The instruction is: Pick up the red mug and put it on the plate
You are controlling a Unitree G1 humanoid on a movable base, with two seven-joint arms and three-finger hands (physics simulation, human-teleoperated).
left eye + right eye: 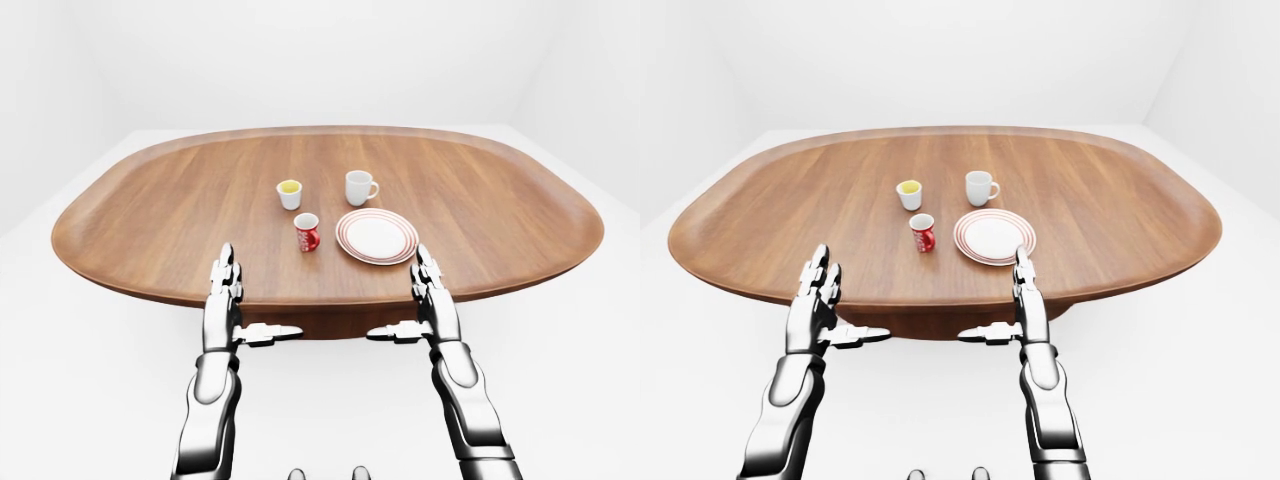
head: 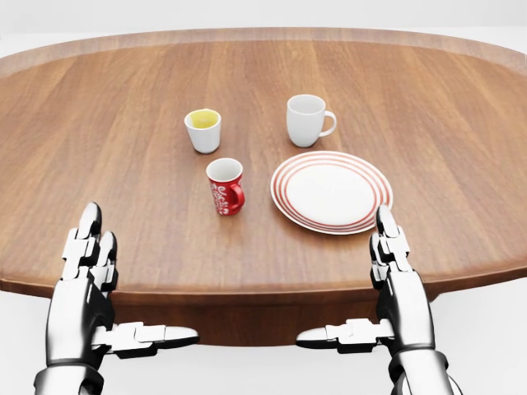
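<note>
The red mug [image 2: 225, 186] stands upright on the wooden table [image 2: 123, 214], its handle pointing right. Just right of it lies the white plate [image 2: 332, 192] with red rings, bare. My left hand [image 2: 115, 288] hovers open at the table's near edge, lower left of the mug. My right hand [image 2: 370, 284] hovers open at the near edge, just below the plate. Both hands are empty, fingers stretched out and thumbs pointing inward. Neither touches the mug.
A white cup with yellow inside [image 2: 202, 130] stands above the red mug. A white mug [image 2: 307, 120] stands above the plate. The oval table's near edge [image 2: 263, 288] runs between my hands. White floor and walls surround the table.
</note>
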